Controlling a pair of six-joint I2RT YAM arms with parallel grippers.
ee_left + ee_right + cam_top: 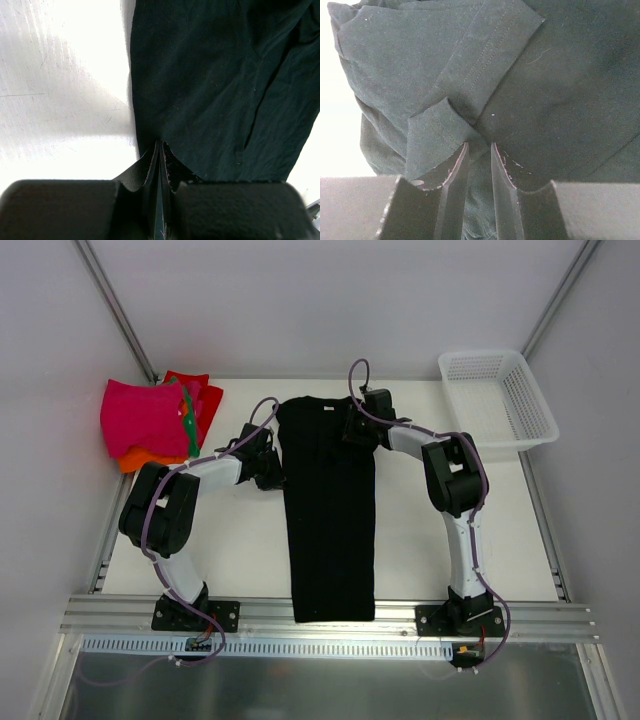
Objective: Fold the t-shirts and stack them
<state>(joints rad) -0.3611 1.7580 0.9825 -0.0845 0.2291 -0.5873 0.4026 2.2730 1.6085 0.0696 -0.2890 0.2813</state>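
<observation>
Shirt [330,530] lies as narrow strip mid-desk [240,550], left claw [160,145] shut pinching its left edge, right claw [479,146] slightly open over tucked sleeve, probably squaring sides for folding.

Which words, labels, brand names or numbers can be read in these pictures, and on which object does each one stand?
No text can be read in any view.
White neck label on the black t-shirt: too small to read from the top camera.
The two wrist views show no print, label or number at all.
</observation>
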